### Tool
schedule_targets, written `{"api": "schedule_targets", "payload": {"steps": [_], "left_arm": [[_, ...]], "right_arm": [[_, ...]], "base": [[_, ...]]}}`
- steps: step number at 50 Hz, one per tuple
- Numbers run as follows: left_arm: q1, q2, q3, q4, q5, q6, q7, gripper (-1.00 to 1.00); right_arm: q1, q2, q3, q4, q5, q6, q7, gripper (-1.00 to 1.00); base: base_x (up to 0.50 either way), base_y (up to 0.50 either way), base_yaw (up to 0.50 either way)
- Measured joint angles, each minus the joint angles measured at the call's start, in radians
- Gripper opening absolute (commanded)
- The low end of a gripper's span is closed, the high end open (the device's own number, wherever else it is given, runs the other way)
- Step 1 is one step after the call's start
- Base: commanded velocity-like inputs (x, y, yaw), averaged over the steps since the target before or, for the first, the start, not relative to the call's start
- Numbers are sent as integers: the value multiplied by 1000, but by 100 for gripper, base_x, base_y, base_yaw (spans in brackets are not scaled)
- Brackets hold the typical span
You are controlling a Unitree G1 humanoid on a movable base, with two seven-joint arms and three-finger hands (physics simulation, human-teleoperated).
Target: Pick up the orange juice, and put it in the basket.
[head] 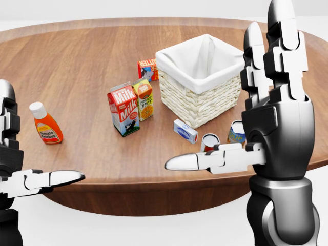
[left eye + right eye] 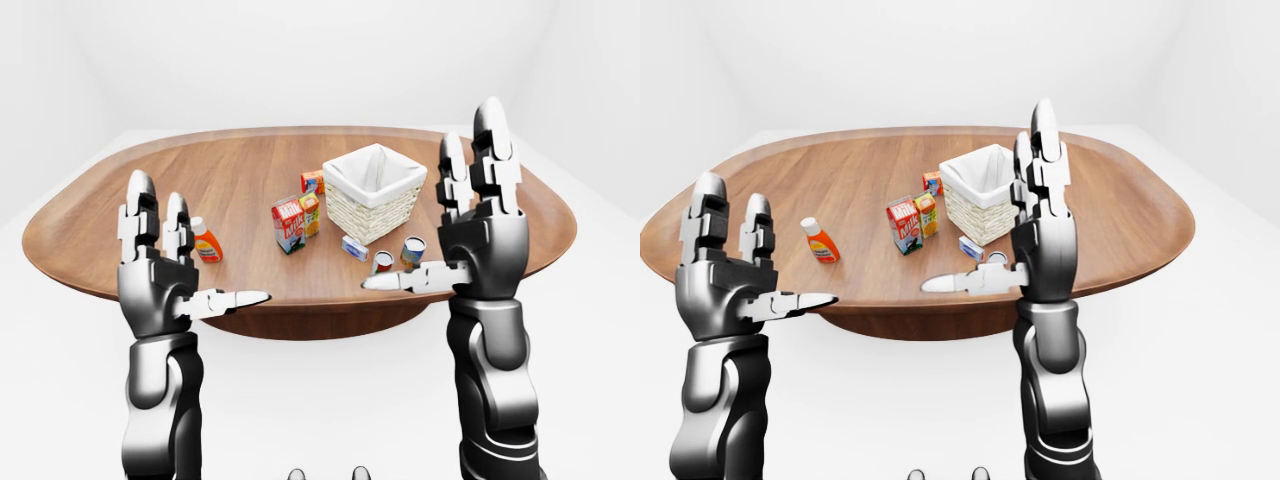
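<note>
Two hands are shown raised above the near edge of the bench (image 1: 77, 56), each with its fingers spread and nothing held: the left hand (image 2: 160, 275) is seen at the left of the left-eye view, and the right hand (image 1: 274, 128) fills the right side of the head view, its thumb stretched toward the view's left. Neither hand is in contact with any object. The orange juice (image 1: 144, 99), a small carton printed with orange fruit, is seen standing upright near the middle of the bench, just beside the milk carton (image 1: 123, 109) on its left and near the left wall of the basket (image 1: 202, 100), though whether the two cartons touch cannot be told. The basket, woven and lined in white cloth, is seen open at the top and with no objects visible in it. Also shown are a ketchup bottle (image 1: 45, 123) well apart at the left, a red box (image 1: 147, 68) above the juice, a small white box (image 1: 185, 131), and two cans (image 1: 209, 142) partly hidden by the right hand. The task is judged to be at its approach step, no grasp having been made. The next move is judged to call for a reach over the bench to the juice, with the fingers closed round it without toppling the milk carton.
</note>
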Motion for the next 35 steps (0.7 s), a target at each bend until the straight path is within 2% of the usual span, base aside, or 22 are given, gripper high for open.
{"api": "schedule_targets", "payload": {"steps": [18, 35], "left_arm": [[0, 1, 2, 3, -3, 0, 2, 100], [0, 2, 1, 8, -3, 0, 1, 100]], "right_arm": [[6, 5, 13, 6, -32, 0, 18, 100], [18, 7, 18, 11, -46, 0, 28, 100]], "base": [[2, 0, 0], [47, 0, 0]]}}
